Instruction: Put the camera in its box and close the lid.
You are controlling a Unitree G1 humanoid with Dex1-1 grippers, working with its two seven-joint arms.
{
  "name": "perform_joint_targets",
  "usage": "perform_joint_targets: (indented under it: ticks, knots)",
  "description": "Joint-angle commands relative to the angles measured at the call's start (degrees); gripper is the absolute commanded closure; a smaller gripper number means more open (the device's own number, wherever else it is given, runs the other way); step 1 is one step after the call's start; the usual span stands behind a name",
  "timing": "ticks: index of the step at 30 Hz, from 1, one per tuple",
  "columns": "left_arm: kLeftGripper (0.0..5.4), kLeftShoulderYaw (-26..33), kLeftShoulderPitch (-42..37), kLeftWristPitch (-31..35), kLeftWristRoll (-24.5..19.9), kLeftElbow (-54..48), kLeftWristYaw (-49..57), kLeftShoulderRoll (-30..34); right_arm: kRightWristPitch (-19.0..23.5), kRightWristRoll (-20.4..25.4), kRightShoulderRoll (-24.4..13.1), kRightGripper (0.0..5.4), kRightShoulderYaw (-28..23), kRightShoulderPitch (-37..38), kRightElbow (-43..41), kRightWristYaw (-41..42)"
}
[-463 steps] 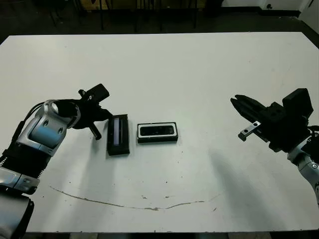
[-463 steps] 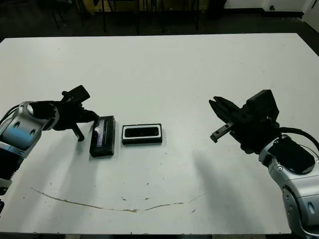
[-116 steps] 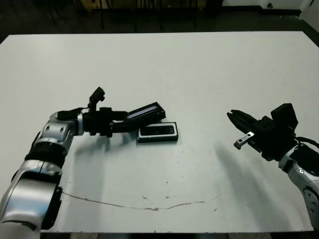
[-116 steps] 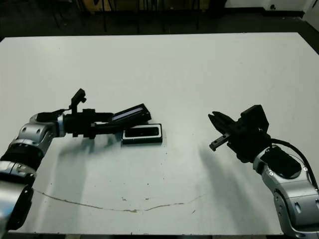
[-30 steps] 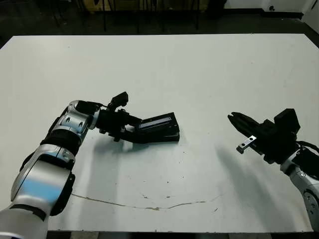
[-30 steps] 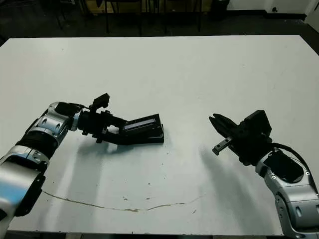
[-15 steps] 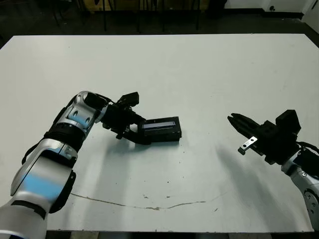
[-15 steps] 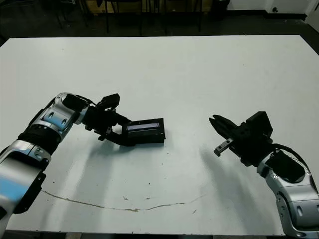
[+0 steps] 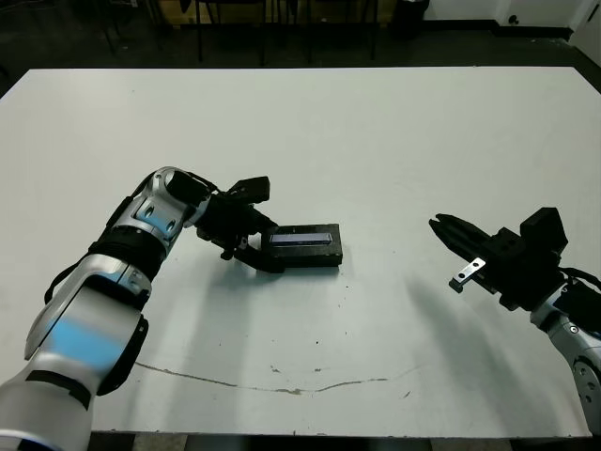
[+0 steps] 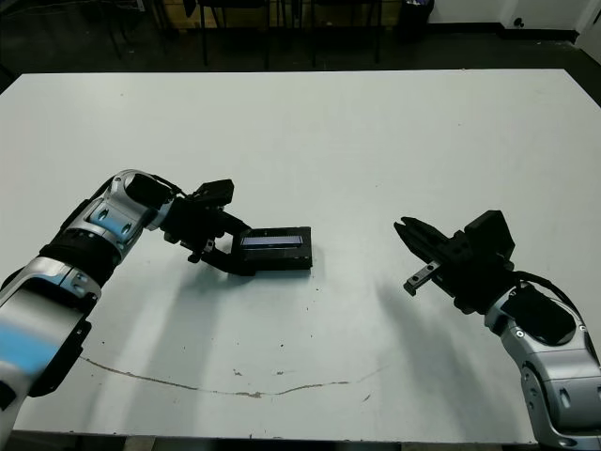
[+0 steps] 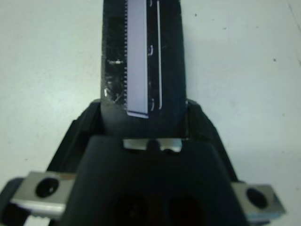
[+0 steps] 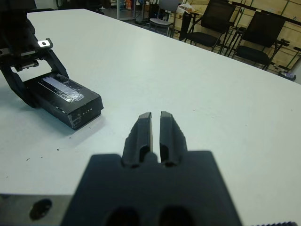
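With the lid lying flat on the box left of table centre and the camera presumably hidden inside, the task looks nearly done: the left gripper clamps the lid's end, while the right gripper idles with its 2 fingers nearly together.

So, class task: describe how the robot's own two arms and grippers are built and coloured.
Both arms have glossy silver-grey shells with black joints. The left gripper and right gripper are matte black, each with two tapering black jaws on a blocky body. Small silver metal tabs with round holes flank the gripper bodies. Thin black cables run along the forearms.
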Motion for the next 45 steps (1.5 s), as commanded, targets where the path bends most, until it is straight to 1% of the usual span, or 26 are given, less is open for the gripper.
perform_joint_targets:
  ticks: [1, 5, 7, 9, 11, 14, 17, 21, 23, 26, 29, 35, 38, 42, 44, 45]
  knots:
    - [2.67, -2.3, 2.4, -0.4, 3.7, 1.9, 1.0, -0.4, 1.4, 0.0, -0.3, 5.40, -0.2, 0.6, -0.2, -0.5]
    - [2.67, -1.8, 2.9, 1.7, 2.8, 3.3, -0.8, -0.4, 1.7, 0.2, -0.2, 5.40, -0.2, 0.8, -0.6, -0.7]
    - [2.67, -1.7, 3.2, 1.9, 2.6, 4.0, -1.4, -0.4, 0.9, -0.3, -0.3, 5.40, -0.1, 0.8, -0.3, -0.4]
    - [2.67, -1.9, 3.4, 2.4, 2.9, 4.1, -1.1, -0.3, 1.0, -0.4, -0.4, 5.40, 0.0, 0.7, -0.3, -0.4]
    - [2.67, -2.8, 3.3, 2.7, 4.0, 3.4, -0.6, 0.0, 2.1, 0.0, -0.3, 5.40, -0.1, 0.7, -0.6, -0.8]
    - [2.15, -3.7, 3.4, 2.5, 4.9, 1.7, -0.1, 0.9, 2.2, -0.2, -0.1, 5.40, 0.1, 0.7, -1.0, -1.1]
    - [1.58, -4.1, 4.0, 0.0, 5.3, 0.9, 0.4, 1.7, 2.1, -0.4, 0.0, 5.40, 0.3, 0.8, -1.3, -1.4]
    - [0.90, -3.8, 5.5, -5.1, 4.8, -0.3, 1.1, 3.3, 1.6, 0.4, 0.1, 5.40, 0.2, 0.7, -0.9, -0.9]
    - [0.59, -3.8, 5.8, -5.6, 4.7, -0.7, 0.8, 4.0, 1.1, 0.0, 0.1, 5.40, 0.3, 0.7, -0.7, -0.8]
    - [0.06, -3.7, 6.4, -6.6, 4.3, -1.5, -0.1, 5.2, 1.5, -0.1, 0.3, 5.40, 0.5, 0.7, -1.0, -1.3]
    - [0.01, -3.4, 7.3, -6.4, 3.8, -3.5, -0.7, 6.5, 1.7, -0.2, 0.4, 5.40, 0.9, 0.6, -1.2, -1.5]
    - [0.01, -2.1, 10.1, -4.3, 1.6, -8.2, -1.8, 9.2, 3.8, 0.1, 0.4, 5.40, 1.1, 0.8, -3.0, -2.9]
    - [0.01, -0.9, 12.3, -5.7, 0.2, -10.7, -2.3, 11.7, 3.8, -0.2, 0.5, 5.40, 1.1, 1.2, -3.4, -3.2]
    - [0.01, 1.9, 16.4, 0.2, -2.2, -17.4, -3.1, 17.2, 5.5, -0.5, 0.3, 5.40, 1.3, 1.7, -5.3, -4.5]
    - [0.01, 3.8, 18.9, 1.5, -3.0, -20.8, -2.0, 20.1, 5.7, -0.1, 0.6, 5.40, 1.5, 1.8, -5.5, -4.7]
    - [0.01, 5.5, 20.5, 1.6, -3.7, -22.8, -0.7, 21.6, 6.5, -0.2, 0.6, 5.40, 1.6, 1.8, -5.9, -5.2]
